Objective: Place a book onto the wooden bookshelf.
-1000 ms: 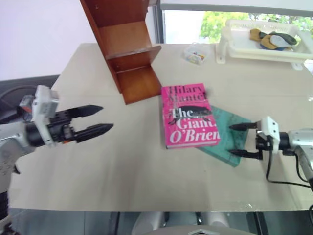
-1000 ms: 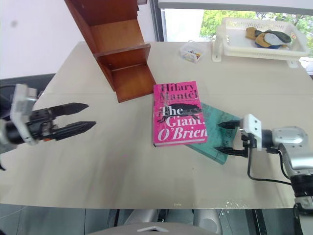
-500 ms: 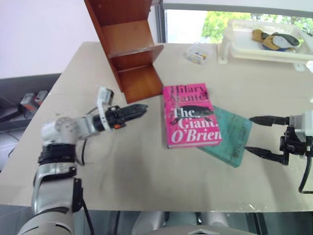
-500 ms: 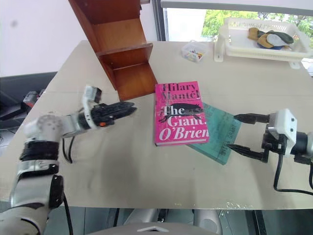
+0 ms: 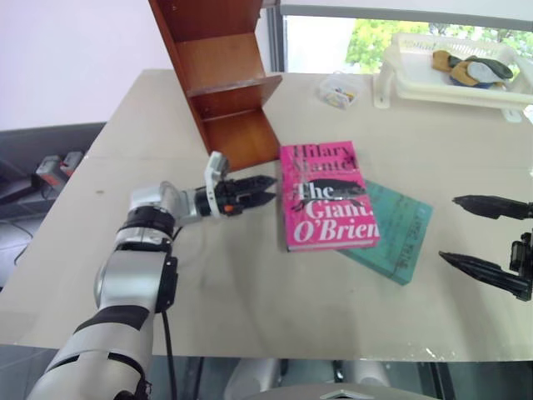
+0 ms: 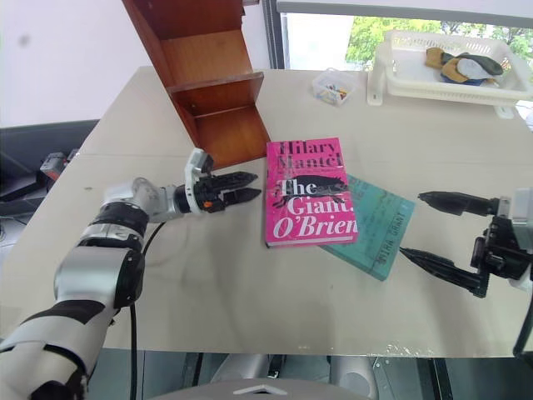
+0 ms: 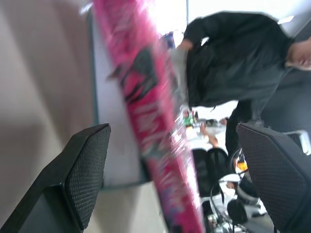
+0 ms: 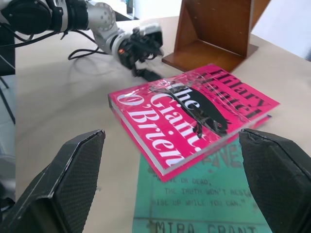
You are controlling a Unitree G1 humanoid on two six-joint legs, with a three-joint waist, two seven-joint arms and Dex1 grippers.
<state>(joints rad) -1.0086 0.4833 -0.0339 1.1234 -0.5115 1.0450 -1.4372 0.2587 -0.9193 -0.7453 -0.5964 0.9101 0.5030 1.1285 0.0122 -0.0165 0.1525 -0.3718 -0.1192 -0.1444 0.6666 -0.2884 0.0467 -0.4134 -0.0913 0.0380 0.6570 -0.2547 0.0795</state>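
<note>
Book (image 5: pixel 326 196) lies flat on the table (image 5: pixel 250 292), overlapping a teal book (image 5: pixel 393 237), long axis running toward the shelf (image 5: pixel 229 92); left gripper (image 5: pixel 265 191), jaws spread and empty, almost touches its spine; right gripper (image 5: pixel 487 237), also spread, hangs farther off.

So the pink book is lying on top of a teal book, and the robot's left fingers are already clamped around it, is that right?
Not quite. The pink book does lie on the teal book, but the left gripper is not clamped on it. The left eye view shows its fingers open beside the book's left edge, not closed on it.
</note>
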